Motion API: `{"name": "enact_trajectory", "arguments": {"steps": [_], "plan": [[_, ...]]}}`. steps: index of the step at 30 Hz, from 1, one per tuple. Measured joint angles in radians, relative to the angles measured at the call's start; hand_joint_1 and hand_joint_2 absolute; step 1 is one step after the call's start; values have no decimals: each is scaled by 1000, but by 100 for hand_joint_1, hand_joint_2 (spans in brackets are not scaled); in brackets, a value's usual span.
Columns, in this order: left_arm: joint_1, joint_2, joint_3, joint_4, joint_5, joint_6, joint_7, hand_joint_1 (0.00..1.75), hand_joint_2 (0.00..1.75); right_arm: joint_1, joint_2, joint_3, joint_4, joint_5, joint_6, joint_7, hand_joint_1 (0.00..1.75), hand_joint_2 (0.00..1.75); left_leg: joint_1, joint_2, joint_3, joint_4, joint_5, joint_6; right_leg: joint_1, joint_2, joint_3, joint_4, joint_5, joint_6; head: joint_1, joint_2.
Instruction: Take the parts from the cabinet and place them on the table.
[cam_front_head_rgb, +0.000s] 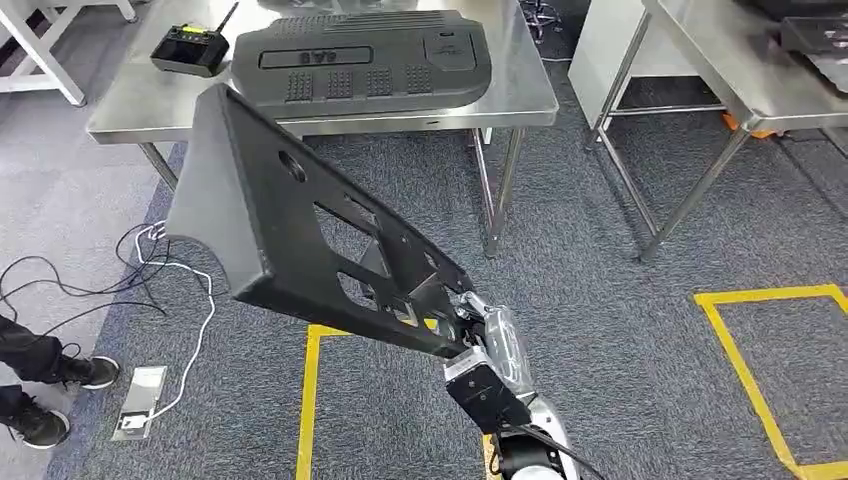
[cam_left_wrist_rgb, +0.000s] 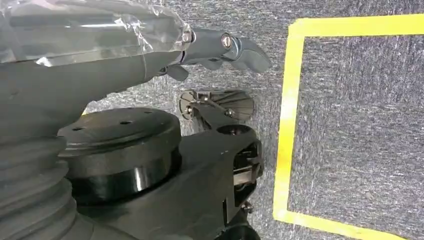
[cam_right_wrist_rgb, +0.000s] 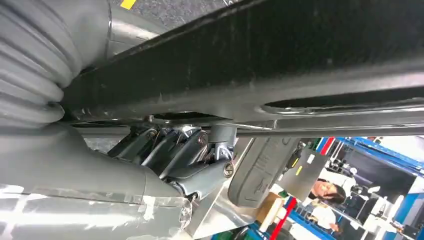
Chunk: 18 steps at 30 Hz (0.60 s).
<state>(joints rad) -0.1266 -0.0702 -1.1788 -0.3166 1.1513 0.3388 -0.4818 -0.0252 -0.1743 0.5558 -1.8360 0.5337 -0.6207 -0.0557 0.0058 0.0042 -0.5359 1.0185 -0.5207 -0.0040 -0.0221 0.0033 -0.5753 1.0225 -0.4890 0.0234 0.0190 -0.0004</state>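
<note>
- The right hand (cam_right_wrist_rgb: 185, 155) grips a long black part (cam_right_wrist_rgb: 280, 65), its dark fingers (cam_right_wrist_rgb: 165, 150) curled up against the part's underside.
- The part crosses the whole view, with a slot (cam_right_wrist_rgb: 345, 106) cut in its lower face.
- Beyond the hand lies a steel table (cam_right_wrist_rgb: 225, 210) bearing a dark ribbed cover (cam_right_wrist_rgb: 262, 172).
- Further off, a person (cam_right_wrist_rgb: 325, 200) stands among blue racks (cam_right_wrist_rgb: 385, 155).

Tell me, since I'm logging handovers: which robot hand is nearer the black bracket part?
Right. The right robot hand grips the black bracket part at its lower end. The left robot hand hangs over the carpet, holding nothing.
</note>
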Motion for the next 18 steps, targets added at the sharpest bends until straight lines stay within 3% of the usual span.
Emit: {"name": "enact_trajectory", "arguments": {"steps": [1, 2, 3, 4, 6, 7, 8, 9, 11, 12, 13, 14, 15, 18], "plan": [[0, 0, 0, 0, 0, 0, 0, 0, 175, 0, 0, 0, 0, 0, 0, 0, 175, 175, -1, 0, 0, -4, 2, 5, 0, 0, 3, -6, 3, 5, -1, 0], [0, 0, 0, 0, 0, 0, 0, 0, 175, 0, 0, 0, -5, 0, 0, 0, 175, 175, 12, 1, 12, -27, 13, 13, 7, 0, 6, -6, -1, 10, -1, 0], [0, -1, 0, 0, 0, 0, 0, 0, 175, 2, -2, 0, -5, 0, 0, 0, 175, 175, 15, 6, 21, -37, 18, 16, 6, 1, 2, 15, -14, 11, 1, 0], [0, -1, 0, 0, 0, 0, 0, 0, 175, -1, -2, 0, -5, 2, 0, -1, 175, 175, 16, 7, 23, -40, 20, 19, 5, 1, -22, 65, -45, 11, 8, 0], [3, -1, -2, 0, 0, 1, -4, 0, 175, 3, -2, 1, -5, 0, 1, 0, 175, 175, 16, 8, 23, -39, 18, 23, 1, 0, -100, 222, -115, 18, 23, 0], [5, -1, -2, 0, 0, 1, -9, 0, 175, 5, -4, 1, -5, 0, 2, 1, 175, 175, 16, 8, 23, -39, 16, 22, -1, 0, -135, 284, -131, 22, 23, 0], [8, -1, -2, 0, 0, 1, -12, 0, 175, 6, -6, 1, -5, 0, 2, 1, 175, 175, 17, 8, 25, -38, 13, 20, -3, 0, -148, 298, -120, 24, 26, 0], [10, -1, -2, 0, 0, 1, -15, 0, 175, 6, -7, 1, -5, 0, 2, 1, 175, 175, 19, 7, 29, -36, 9, 17, -6, -1, -137, 265, -86, 26, 31, 0], [10, -1, -3, 0, 0, 1, -16, 0, 175, 6, -8, 1, -5, 0, 2, 1, 175, 175, 26, 4, 39, -26, -6, 3, -14, -4, -65, 103, 15, 33, 37, 0], [10, 0, -3, 0, 0, 1, -17, 0, 175, 5, -8, 2, -5, 0, 2, 1, 175, 175, 28, 4, 41, -16, -18, -6, -17, -9, -36, 33, 32, 38, 44, 0], [9, 1, -3, 0, 1, 1, -17, 0, 175, 4, -8, 3, -3, 0, 3, 1, 175, 175, 18, 4, 35, -6, -26, -18, -6, -7, -32, 28, 12, 35, 52, 0], [9, 1, -3, 0, 1, 1, -18, 0, 175, 5, -8, 4, -4, 0, 3, 1, 175, 175, 17, 4, 32, -4, -27, -22, -11, -2, -36, 32, 6, 14, 50, 0], [10, 1, -3, 0, 0, 1, -18, 0, 175, 7, -10, 3, -5, 0, 3, 2, 175, 175, 19, 4, 35, -6, -28, -23, -7, -1, -37, 32, 3, 8, 37, 0], [8, 1, -3, 0, 1, 1, -18, 0, 175, 7, -11, 4, -5, 0, 3, 1, 175, 175, 25, 4, 46, 4, -46, -38, -7, 0, -27, 27, -3, -13, 25, 0]]}}
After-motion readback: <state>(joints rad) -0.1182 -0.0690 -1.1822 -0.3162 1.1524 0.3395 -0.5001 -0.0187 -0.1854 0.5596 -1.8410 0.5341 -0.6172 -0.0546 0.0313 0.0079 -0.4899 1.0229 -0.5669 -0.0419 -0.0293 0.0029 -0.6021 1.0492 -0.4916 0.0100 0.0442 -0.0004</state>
